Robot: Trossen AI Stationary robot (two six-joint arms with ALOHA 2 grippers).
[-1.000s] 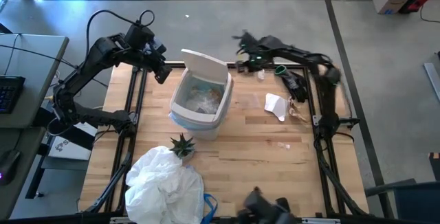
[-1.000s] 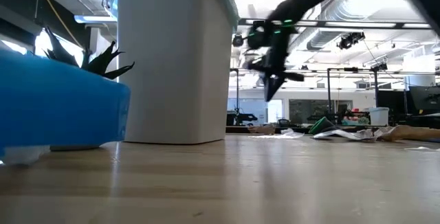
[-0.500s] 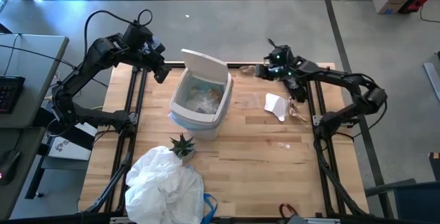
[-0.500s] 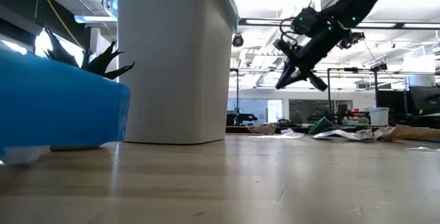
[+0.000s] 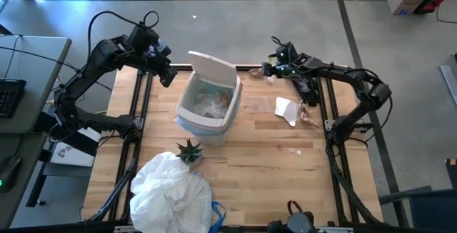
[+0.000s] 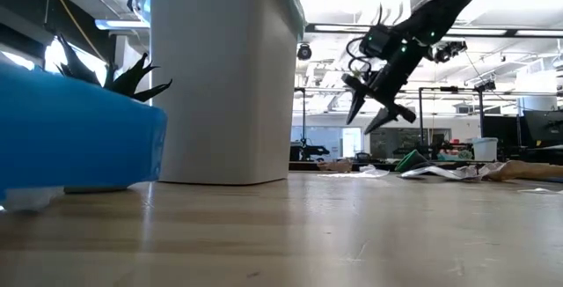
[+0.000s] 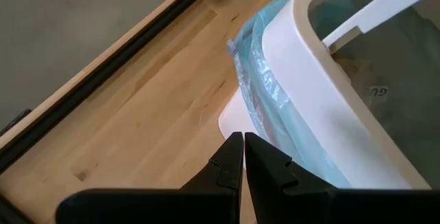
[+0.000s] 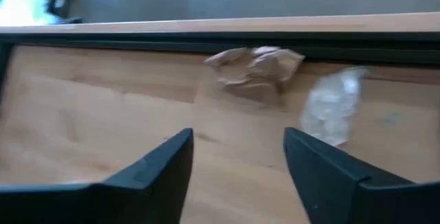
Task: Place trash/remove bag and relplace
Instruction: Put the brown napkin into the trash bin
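Note:
The white bin [image 5: 209,101], with a swing lid, stands on the table. The light-blue bag [image 7: 265,93] lines it and folds over its rim. Trash lies along the far edge: a crumpled brown paper [image 8: 256,69] and a clear wrapper [image 8: 333,107]. My right gripper [image 5: 268,68] hangs open above the table just short of them, slanting down, fingers [image 6: 374,115] apart and empty. My left gripper [image 5: 166,78] is shut and empty, held in the air beside the bin's far left corner [image 7: 243,141].
A white paper [image 5: 285,110], a brown scrap [image 5: 308,115] and a clear wrapper [image 5: 255,106] lie right of the bin. A small scrap [image 5: 293,151] lies nearer. A green plant [image 5: 189,149] and a big white bag pile [image 5: 171,190] sit at the near left.
My right arm has stretched out and its gripper has moved a little toward the table's right, stayed at about the same height and tipped to a flatter slant. Its fingers, together half a second ago, now stand apart. The left arm has kept still.

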